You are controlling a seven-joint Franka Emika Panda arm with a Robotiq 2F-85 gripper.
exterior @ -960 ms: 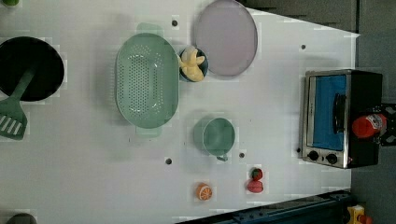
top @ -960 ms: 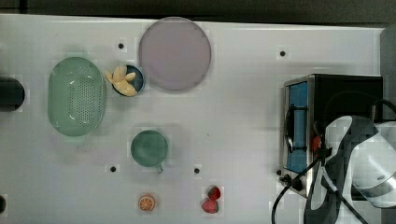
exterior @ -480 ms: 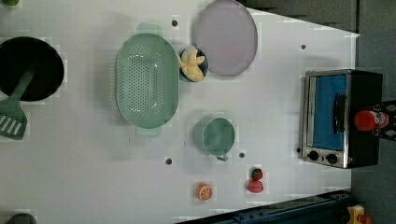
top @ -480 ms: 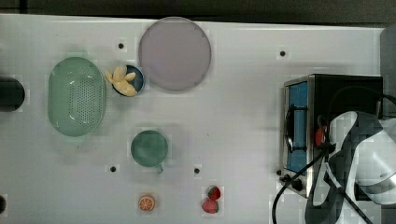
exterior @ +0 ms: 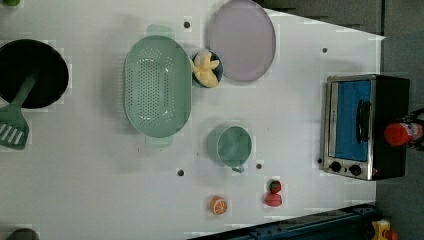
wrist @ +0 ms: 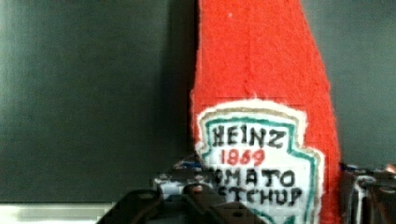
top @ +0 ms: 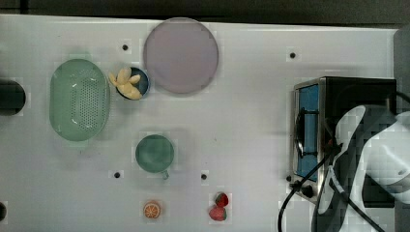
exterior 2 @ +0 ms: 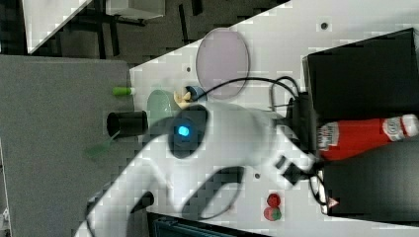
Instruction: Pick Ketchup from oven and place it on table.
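Tabletop [top: 251,145]: large, flat, white, with small dark round holes scattered over it; dark floor beyond its edges. Grey panel and a second white surface off the right view's left.

Oven [exterior: 367,125] sits at the left view's right end of the table, black top, blue glass door facing the open tabletop, knobs at the left view's lower corner of its front.

Ketchup [exterior 2: 363,137] lies across the oven's black top in the right view, white cap pointing to the right view's right, label end toward the arm. In the left view its red body [exterior: 398,134] shows at the oven's far edge. Wrist view: label close up, red body rising above it.

Gripper [wrist: 261,205]: dark fingers [wrist: 140,207] on either side of the bottle's label end, partly closed around it; contact looks made, bottle seems gripped.

Elsewhere on the table: pale-purple plate [top: 180,54], green colander [top: 79,106], small bowl of yellow pieces [top: 128,84], green mug [top: 154,153], orange slice [top: 152,209], strawberries [top: 218,207]. Black pan [exterior: 30,72] and green spatula [exterior: 12,125] at the left view's left.
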